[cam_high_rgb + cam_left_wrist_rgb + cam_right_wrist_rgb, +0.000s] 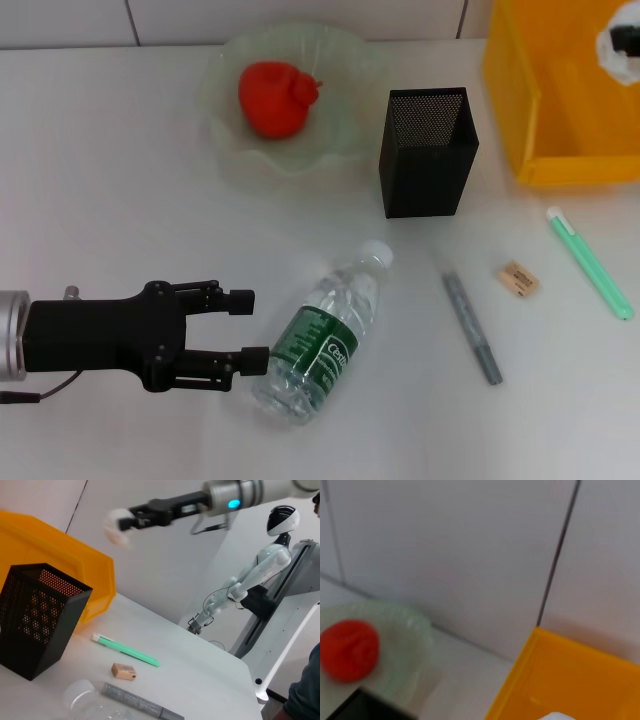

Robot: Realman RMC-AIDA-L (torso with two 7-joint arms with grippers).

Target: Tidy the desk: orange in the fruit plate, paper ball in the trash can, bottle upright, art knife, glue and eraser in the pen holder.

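Paper ball (pixel 116 524) sits pinched in my right gripper (pixel 125 522) above the trash can (pixel 560 100), while my left gripper (pixel 245 330), jaws spread wide, hangs beside the toppled bottle (pixel 325 335).

white table (pixel 120 200) | tiled wall (pixel 445 545) | white humanoid robot (pixel 260 575) in background

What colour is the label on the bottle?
Dark green with white print, clearest in the head view: bottle.
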